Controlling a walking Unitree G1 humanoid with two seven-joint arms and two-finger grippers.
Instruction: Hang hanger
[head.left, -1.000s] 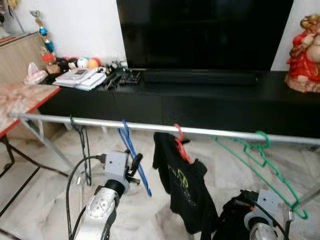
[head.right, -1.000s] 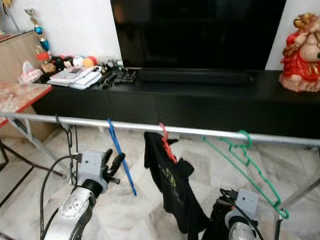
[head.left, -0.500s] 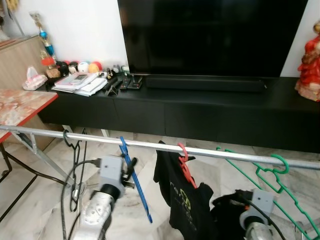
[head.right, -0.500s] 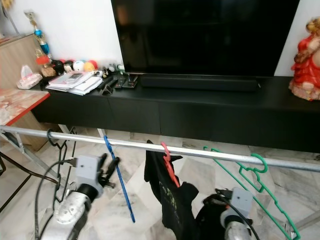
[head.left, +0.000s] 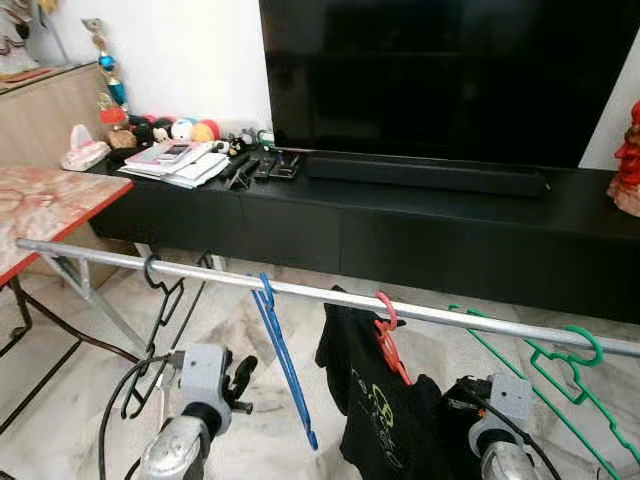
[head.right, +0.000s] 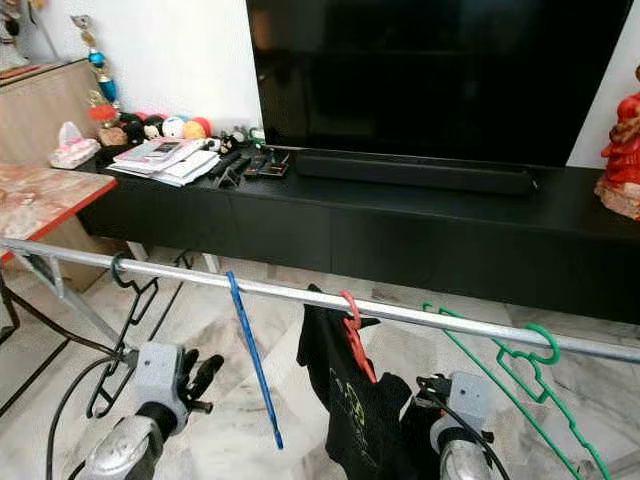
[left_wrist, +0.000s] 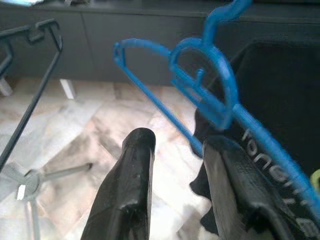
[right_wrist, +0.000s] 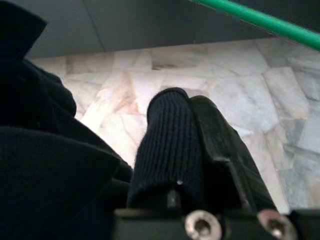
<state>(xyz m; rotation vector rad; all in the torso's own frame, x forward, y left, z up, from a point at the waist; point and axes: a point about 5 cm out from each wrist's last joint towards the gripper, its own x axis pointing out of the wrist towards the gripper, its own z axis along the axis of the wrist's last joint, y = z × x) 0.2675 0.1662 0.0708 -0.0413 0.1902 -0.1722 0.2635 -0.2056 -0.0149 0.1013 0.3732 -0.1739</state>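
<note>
The left hand (left_wrist: 172, 165) sits low, below the silver rail (head.left: 330, 295), with its two black fingers (left_wrist: 132, 170) parted a narrow gap and nothing between them; the blue hanger (left_wrist: 200, 95) hangs just ahead of the fingertips, apart from them. The right hand (right_wrist: 192, 135) is also below the rail, its fingers pressed together on dark ribbed cloth (right_wrist: 170, 145), with more of the same dark cloth bunched beside it.

Four hangers hook over the rail. Taken from the rail's left end: one black wire hanger (head.left: 155, 300), one blue hanger (head.left: 283, 365) hanging slantwise, one red hanger (head.left: 390, 340) carrying a black T-shirt (head.left: 375, 400) with a green print, and one green hanger (head.left: 560, 365) near the rail's right end, tilted steeply. The blue one lies between the black and the red.

Behind the rail stands a long black TV cabinet (head.left: 400, 220) with one large dark television (head.left: 440, 80) and one soundbar (head.left: 425, 175) on it. On the cabinet's left end lie a stack of papers (head.left: 175, 160), several remotes (head.left: 260, 165) and a row of small balls (head.left: 185, 128). Left of the rail stands a red-edged worktop (head.left: 45, 200).
</note>
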